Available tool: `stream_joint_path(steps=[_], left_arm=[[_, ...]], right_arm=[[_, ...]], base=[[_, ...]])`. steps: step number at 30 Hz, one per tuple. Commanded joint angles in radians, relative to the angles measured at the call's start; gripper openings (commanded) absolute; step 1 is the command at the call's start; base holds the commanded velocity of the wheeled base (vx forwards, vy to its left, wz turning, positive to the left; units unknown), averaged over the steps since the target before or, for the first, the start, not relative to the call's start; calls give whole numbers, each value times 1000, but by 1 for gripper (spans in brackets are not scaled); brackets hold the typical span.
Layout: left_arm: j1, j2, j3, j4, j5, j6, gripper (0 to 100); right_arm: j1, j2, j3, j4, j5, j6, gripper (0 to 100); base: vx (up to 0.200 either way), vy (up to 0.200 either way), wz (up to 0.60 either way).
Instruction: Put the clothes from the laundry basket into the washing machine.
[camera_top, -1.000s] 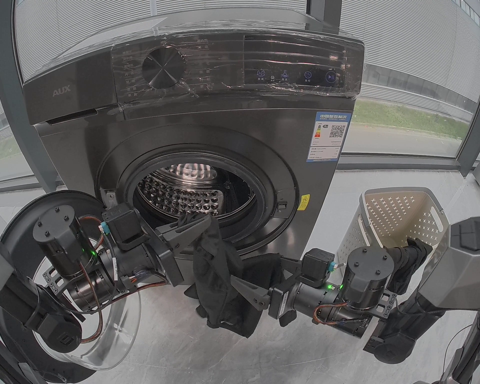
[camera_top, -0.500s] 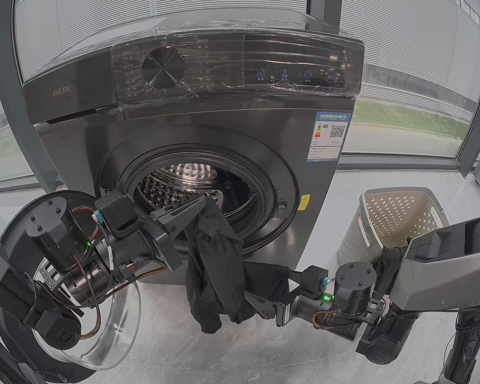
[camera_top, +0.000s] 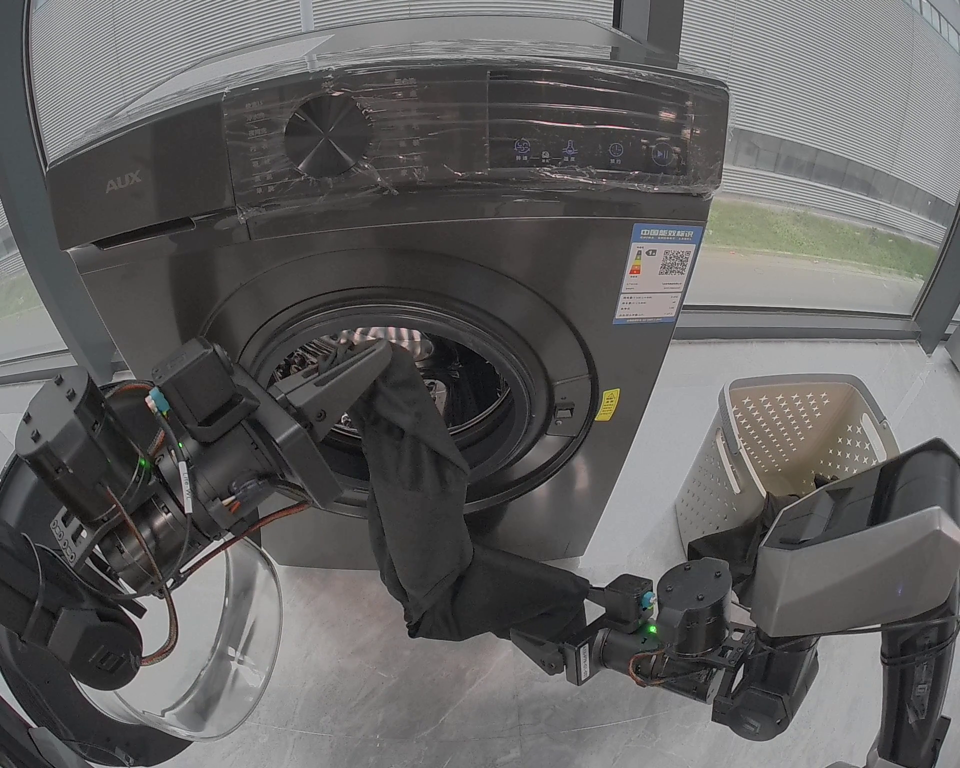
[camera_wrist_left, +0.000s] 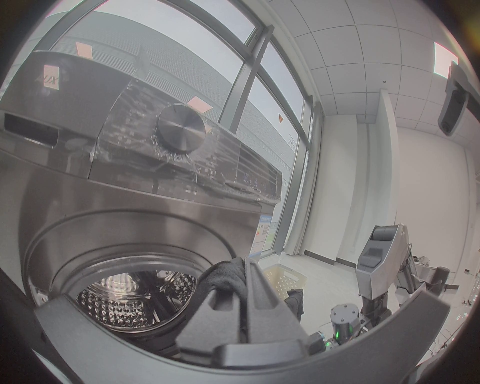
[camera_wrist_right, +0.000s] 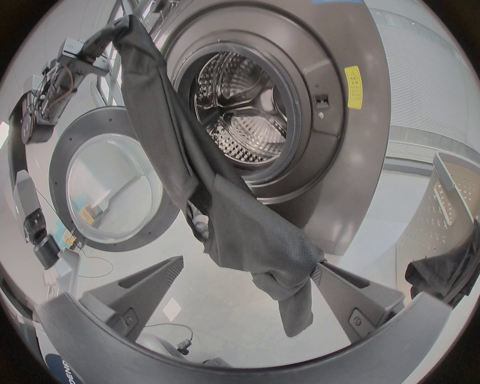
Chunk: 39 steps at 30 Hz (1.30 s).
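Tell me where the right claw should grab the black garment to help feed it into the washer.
Likely the bunched lower end of the black garment, coming from below on the robot's right. The left claw pins its top at the drum mouth; the rest sags to the open right claw, lying against one finger, thickest there.

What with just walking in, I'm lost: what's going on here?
The left gripper, shut on a dark garment, holds its top end at the washing machine's open mouth. The rest hangs down to the right gripper, open and low, cloth draped on one finger. Another dark cloth drapes the laundry basket.
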Motion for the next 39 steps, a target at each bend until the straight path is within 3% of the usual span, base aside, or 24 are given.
stream_joint_path(steps=[1,6,9,14,21,29,31,39], left_arm=[[2,-31,-12,0,6,-1,0],[2,-35,-15,-2,16,-1,0],[2,-64,-30,1,22,-2,0],[2,-97,-38,6,25,-33,0],[2,-101,-35,6,28,-34,0],[-3,-97,-43,10,29,-34,0],[-1,-98,-60,15,29,-34,0],[-1,-101,-69,15,26,-34,0]], right_arm=[[-3,67,17,-2,-1,5,100],[-1,91,29,-1,-6,10,100],[-6,108,52,5,-41,14,100],[-35,137,92,-2,-43,26,100],[-55,107,85,-4,-44,33,100],[-21,79,-14,-11,-16,23,100],[13,82,-72,-11,10,17,100],[5,126,-185,-10,72,16,100]], base=[[0,0,0],[0,0,0],[0,0,0],[0,0,0],[0,0,0],[0,0,0],[0,0,0],[0,0,0]])
